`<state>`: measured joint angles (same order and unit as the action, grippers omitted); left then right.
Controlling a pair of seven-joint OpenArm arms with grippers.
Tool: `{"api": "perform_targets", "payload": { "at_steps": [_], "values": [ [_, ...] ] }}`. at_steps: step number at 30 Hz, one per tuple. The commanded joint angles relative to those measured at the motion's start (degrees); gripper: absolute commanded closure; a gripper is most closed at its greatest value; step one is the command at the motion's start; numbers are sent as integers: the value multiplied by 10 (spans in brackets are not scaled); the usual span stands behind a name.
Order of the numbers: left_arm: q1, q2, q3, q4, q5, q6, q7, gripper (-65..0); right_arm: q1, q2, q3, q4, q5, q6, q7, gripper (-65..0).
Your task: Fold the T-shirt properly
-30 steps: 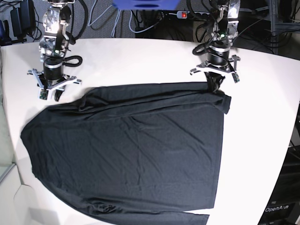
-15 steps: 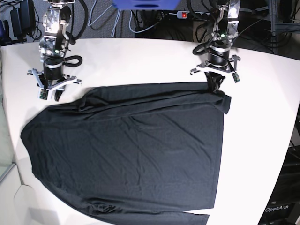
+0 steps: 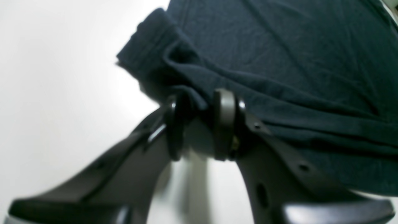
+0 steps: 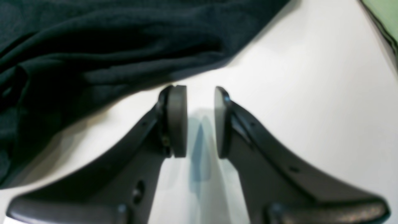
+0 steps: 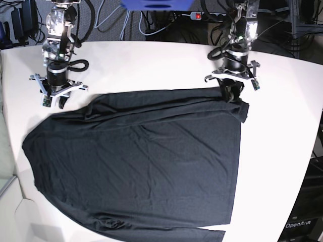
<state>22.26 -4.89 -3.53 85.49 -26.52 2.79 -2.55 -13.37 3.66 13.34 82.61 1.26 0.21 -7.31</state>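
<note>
Fabric, black and soft: the T-shirt lies spread flat across the white table, apparently laid out for a fold. The left gripper points down at the shirt's far corner; a ridge of cloth sits between its jaws, which stand slightly apart, so I cannot tell whether it grips or has let go. The bunched hem lies just beyond its tips. The right gripper hangs tilted over bare table, jaws parted and empty, with the shirt's edge just ahead of them.
</note>
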Motion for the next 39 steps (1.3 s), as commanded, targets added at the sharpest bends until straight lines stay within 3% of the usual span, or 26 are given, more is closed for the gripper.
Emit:
{"api": "perform_targets", "payload": {
  "at_steps": [1, 9, 20, 30, 34, 39],
  "values": [
    [-3, 1, 0, 8, -2, -5, -15, -161, 4, 5, 2, 12, -3, 1, 16, -167],
    [-16, 26, -4, -13, -2, -5, -14, -161, 4, 17, 2, 11, -3, 1, 16, -167],
    [-17, 23, -4, -33, -56, -6, -15, -165, 4, 24, 2, 11, -3, 1, 16, -167],
    [-12, 23, -4, -27, -57, -7, -16, -417, 4, 24, 2, 10, -3, 1, 16, -167],
    [-16, 26, -5, -33, -60, -7, -16, -421, 4, 24, 2, 9, -3, 1, 16, -167],
    [-17, 24, -5, -34, -112, -7, -16, -421, 4, 24, 2, 9, -3, 1, 16, -167]
  ]
}}
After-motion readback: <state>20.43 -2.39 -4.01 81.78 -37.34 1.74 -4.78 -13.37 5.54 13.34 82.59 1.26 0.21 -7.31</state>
